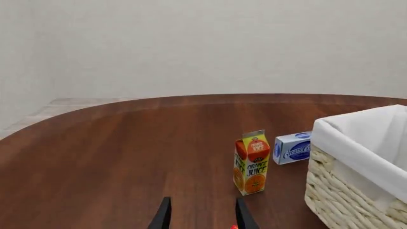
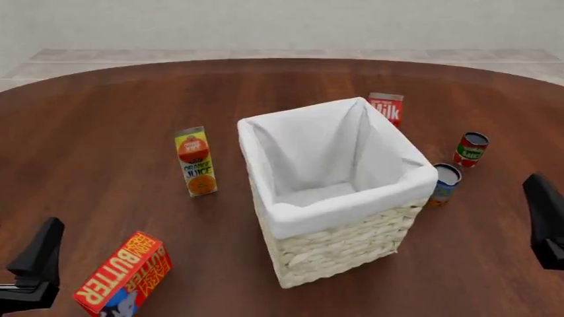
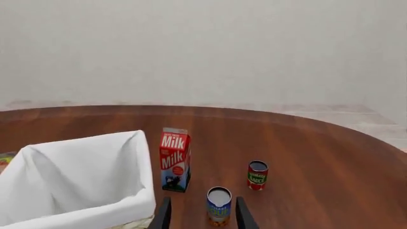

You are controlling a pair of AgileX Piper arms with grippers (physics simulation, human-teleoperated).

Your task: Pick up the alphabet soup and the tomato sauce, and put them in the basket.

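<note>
The alphabet soup (image 2: 445, 183), a bluish-grey can with a silvery top, stands upright just right of the basket (image 2: 339, 247). The tomato sauce (image 2: 471, 149), a red can with a green label, stands a little farther back and to the right. My right gripper (image 2: 545, 218) is open and empty, right of both cans and nearer the front. In the right wrist view the soup (image 3: 218, 205) stands just ahead of the open fingers (image 3: 164, 215), with the sauce (image 3: 258, 175) beyond it. My left gripper (image 2: 35, 264) is open and empty at the front left, far from the cans.
A red milk carton (image 2: 385, 107) stands behind the basket. An orange juice carton (image 2: 195, 161) stands left of it, with a blue cream cheese box (image 1: 292, 148) behind. A red butter box (image 2: 123, 274) lies by my left gripper. The round wooden table (image 2: 115, 112) carries all of it.
</note>
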